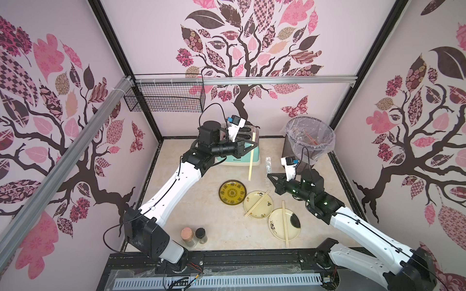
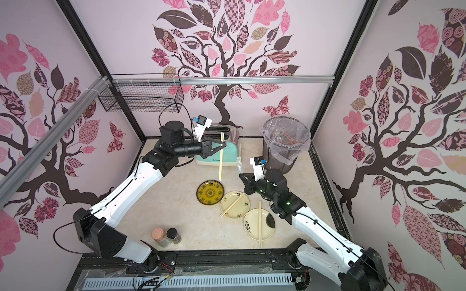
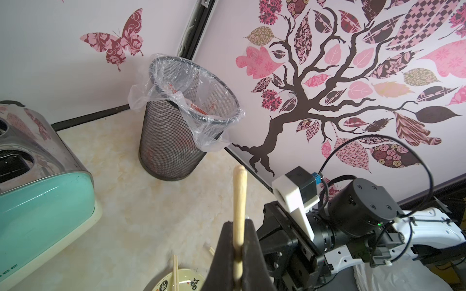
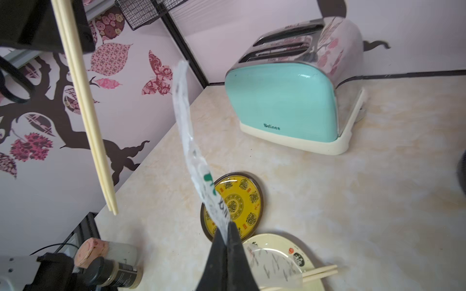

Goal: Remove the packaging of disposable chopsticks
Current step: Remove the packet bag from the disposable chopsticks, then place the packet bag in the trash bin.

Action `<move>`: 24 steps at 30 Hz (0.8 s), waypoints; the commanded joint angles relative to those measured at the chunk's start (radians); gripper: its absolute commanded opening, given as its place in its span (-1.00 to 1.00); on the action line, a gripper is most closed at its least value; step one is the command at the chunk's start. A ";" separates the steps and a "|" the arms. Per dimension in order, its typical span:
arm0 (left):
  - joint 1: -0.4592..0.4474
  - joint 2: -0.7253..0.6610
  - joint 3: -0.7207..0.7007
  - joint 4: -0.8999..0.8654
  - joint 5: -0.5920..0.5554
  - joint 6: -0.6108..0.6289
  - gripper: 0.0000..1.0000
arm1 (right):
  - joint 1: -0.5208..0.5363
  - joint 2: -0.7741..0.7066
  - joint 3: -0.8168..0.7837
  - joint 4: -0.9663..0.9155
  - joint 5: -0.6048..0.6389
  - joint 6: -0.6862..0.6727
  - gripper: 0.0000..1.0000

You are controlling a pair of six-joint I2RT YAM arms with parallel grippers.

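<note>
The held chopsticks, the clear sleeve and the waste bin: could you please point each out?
held chopsticks (image 1: 251,166): in a top view, lower shaft.
clear sleeve (image 4: 186,131): right wrist view, mid-length.
waste bin (image 3: 166,141): left wrist view, mesh wall.

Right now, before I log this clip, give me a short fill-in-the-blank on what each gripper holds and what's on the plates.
1. The right gripper is shut on a clear sleeve whose biggest printed mark is ____.
2. The left gripper is shut on ____ bare chopsticks.
3. The cream plates each carry a loose pair; the third plate, without any, is ____ with a dark rim.
Missing words: green; two; yellow.
</note>
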 commanded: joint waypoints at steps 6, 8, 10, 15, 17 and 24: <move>0.005 -0.045 -0.052 -0.031 0.008 0.041 -1.00 | 0.001 0.007 0.164 -0.070 0.222 -0.119 -1.00; 0.004 -0.058 -0.076 -0.034 0.005 0.048 -1.00 | 0.001 0.033 0.211 -0.086 0.223 -0.147 -1.00; 0.007 -0.074 -0.105 -0.029 -0.002 0.050 -1.00 | -0.002 0.059 0.270 -0.107 0.243 -0.181 -1.00; 0.017 -0.097 -0.165 -0.008 -0.004 0.048 -1.00 | -0.080 0.142 0.444 -0.158 0.253 -0.220 -1.00; 0.027 -0.099 -0.181 0.007 0.001 0.041 -1.00 | -0.129 0.182 0.518 -0.184 0.244 -0.222 -1.00; 0.085 -0.103 -0.243 0.052 0.017 0.010 -1.00 | -0.243 0.367 0.784 -0.259 0.299 -0.287 -1.00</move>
